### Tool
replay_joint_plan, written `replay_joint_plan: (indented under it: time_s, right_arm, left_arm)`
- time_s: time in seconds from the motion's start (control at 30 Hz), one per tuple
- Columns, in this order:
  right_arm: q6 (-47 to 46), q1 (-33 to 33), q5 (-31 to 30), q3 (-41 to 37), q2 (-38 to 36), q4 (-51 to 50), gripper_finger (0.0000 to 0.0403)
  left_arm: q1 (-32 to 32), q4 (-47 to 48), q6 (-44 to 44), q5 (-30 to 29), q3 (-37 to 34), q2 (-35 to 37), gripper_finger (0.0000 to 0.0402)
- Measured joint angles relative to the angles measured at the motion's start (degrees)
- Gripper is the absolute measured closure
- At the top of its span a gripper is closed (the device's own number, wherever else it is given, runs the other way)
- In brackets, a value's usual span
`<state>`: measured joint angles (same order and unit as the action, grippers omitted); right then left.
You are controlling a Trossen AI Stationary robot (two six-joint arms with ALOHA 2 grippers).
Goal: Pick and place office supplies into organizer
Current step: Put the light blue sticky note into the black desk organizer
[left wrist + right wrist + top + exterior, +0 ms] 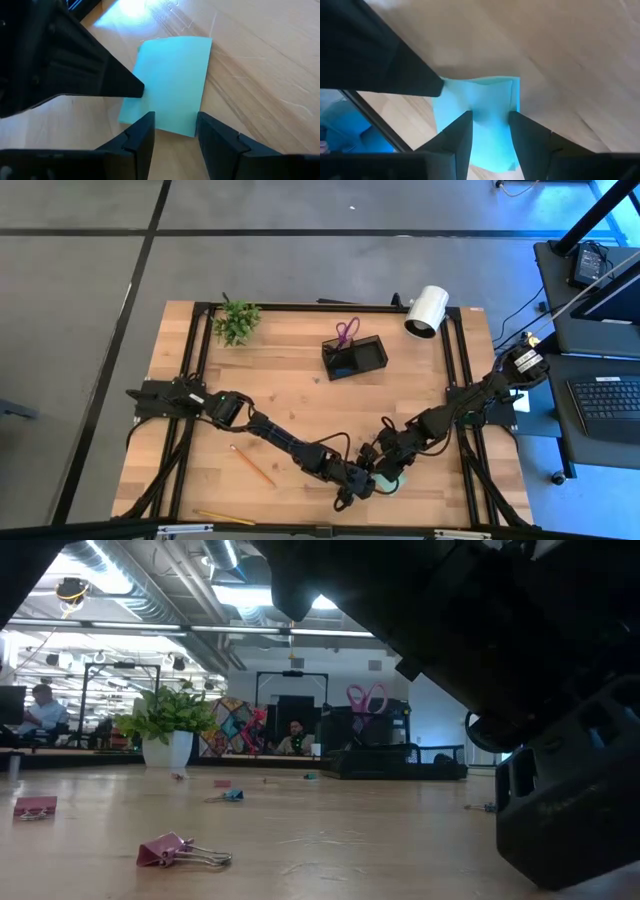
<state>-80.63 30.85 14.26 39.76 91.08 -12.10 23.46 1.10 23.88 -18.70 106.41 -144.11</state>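
The light-green sticky-note pad lies flat on the wood close to the table's near edge. Both grippers meet over it. My left gripper is open, its fingertips over one edge of the pad. My right gripper is open too, with its fingertips over the pad's middle. The black organizer stands toward the far edge, with the purple-handled scissors upright in it. An orange pencil and a yellow pencil lie near the left front corner. My left gripper stands over the pad's edge, coming down at a slant; I cannot tell whether its fingers touch the pad. My right gripper has a finger at the pad's side edge; whether it rests on the pad or hovers above it does not show.
A leafy plant and a white cylinder stand by the far edge. Pink binder clips and other small bits lie on the wood. The two arms crowd each other above the pad. The table's near edge is close.
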Motion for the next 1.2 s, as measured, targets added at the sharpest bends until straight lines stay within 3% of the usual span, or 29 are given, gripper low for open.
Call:
replay_joint_plan:
  time_s: [0.43, 0.93, 1.2]
  right_arm:
    - [0.3, 0.0, 1.8, -0.1, 0.2, 4.7, 0.0267]
    - [0.1, 0.0, 9.8, -0.1, 0.1, 7.9, 0.0267]
    - [-0.1, 0.0, 10.7, -0.1, 0.1, 10.6, 0.0267]
  left_arm:
    - [0.0, 0.2, -0.3, 0.2, 0.0, 0.0, 0.0261]
    - [0.0, 0.4, -0.6, 0.2, 0.0, 0.0, 0.0261]
    - [0.1, 0.5, -0.7, 0.1, 0.0, 0.0, 0.0261]
